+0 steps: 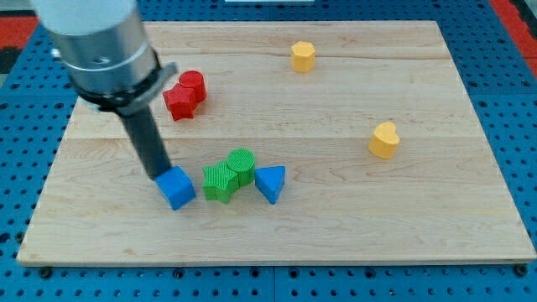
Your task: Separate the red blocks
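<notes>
Two red blocks sit touching each other at the view's upper left: a red star-shaped block (179,101) and a red cylinder-like block (194,85) just above and right of it. My tip (159,174) is well below them, at the upper left corner of a blue cube (177,187). The rod rises up and left from there to the arm's grey housing, which passes just left of the red blocks.
A green star-shaped block (221,182) and a green cylinder (242,163) touch each other right of the blue cube. A blue triangle (271,183) lies right of them. A yellow hexagon (303,56) is at the top, a yellow heart (384,140) at the right.
</notes>
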Robot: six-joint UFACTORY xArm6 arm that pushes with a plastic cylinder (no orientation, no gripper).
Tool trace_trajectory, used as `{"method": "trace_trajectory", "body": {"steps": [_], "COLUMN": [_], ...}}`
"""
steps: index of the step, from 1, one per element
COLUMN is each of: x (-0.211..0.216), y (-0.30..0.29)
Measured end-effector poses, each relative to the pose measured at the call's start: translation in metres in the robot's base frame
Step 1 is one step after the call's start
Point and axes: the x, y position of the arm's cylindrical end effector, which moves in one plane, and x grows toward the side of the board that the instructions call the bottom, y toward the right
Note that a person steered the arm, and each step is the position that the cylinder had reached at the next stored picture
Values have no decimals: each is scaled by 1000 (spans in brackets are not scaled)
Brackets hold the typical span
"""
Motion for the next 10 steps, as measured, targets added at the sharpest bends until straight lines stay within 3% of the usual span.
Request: {"method": "trace_trajectory", "body": {"steps": [1, 2, 4, 5, 6, 8, 9, 10], "x": [3, 65, 39, -11, -67, -142, -153, -162], "y": [-37, -26, -26, -90, -106, 41, 80, 27]}}
